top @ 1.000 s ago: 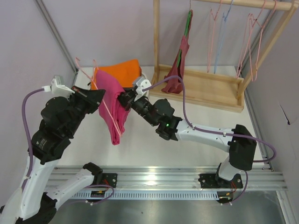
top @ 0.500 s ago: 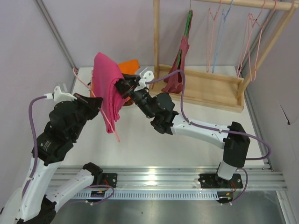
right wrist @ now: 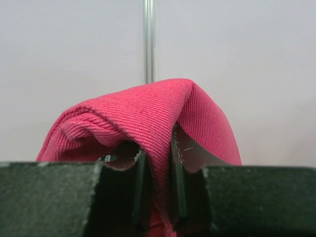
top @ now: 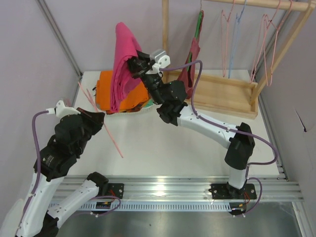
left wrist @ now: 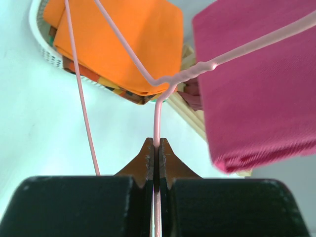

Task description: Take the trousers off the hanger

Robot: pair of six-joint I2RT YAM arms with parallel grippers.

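The magenta-pink trousers hang high over the back of the table, pinched at a fold by my right gripper. In the right wrist view its jaws are shut on that fold. The light-pink wire hanger slants low at the left, apart from the trousers in the top view. My left gripper is shut on its wire, clamped between the fingertips. In the left wrist view one hanger arm crosses in front of the trousers.
Orange folded cloth lies in a white basket under the trousers, also in the left wrist view. A wooden rack at back right holds a maroon garment on a green hanger, plus pink and light-blue hangers.
My right gripper has raised the trousers up and toward the back, off the hanger. My left gripper has drawn the hanger down and toward the near left.
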